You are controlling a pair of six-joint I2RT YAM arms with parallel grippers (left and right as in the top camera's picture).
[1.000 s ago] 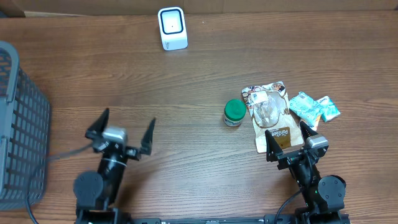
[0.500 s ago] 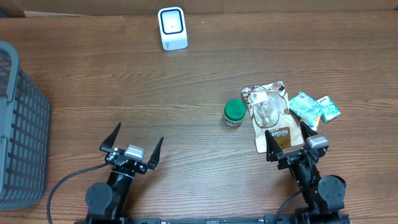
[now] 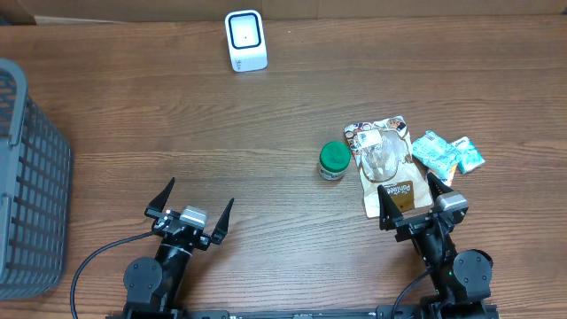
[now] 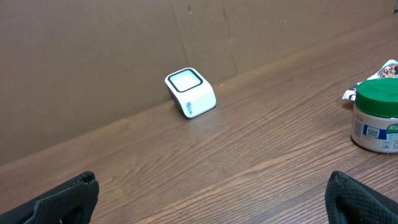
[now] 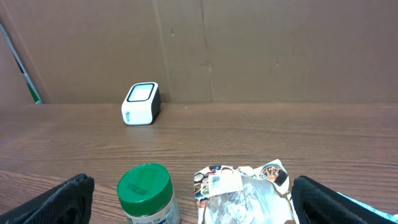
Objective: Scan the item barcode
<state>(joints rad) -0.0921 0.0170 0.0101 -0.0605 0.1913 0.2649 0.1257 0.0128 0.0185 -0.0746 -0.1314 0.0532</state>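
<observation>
Pincers first, seen from above. The left pincer [image 3: 200,192] is wide open and holds nothing. It sits at the near left of the table [image 3: 266,115]. The right pincer [image 3: 408,186] is wide open and empty too, at the near right, with its tips over the near end of the brown pouch [image 3: 383,155]. A green-lid jar [image 3: 334,160] stands just left of the pouch, and a teal packet [image 3: 447,152] lies just right of it. I cannot tell which one is to be scanned. The white scanner [image 3: 245,40] is far off at the back.

If the right pincer drops, it may shove the pouch into the jar and knock it over.

From the left wrist, both fingers [image 4: 62,199] stand far apart. A barcode shows on the jar's label. If the jar turns in the grip, the scanner's window may not see it.

From the right wrist, the pouch looks shiny, so it may slip.

Both arms are folded low at the near edge and point toward the back.
</observation>
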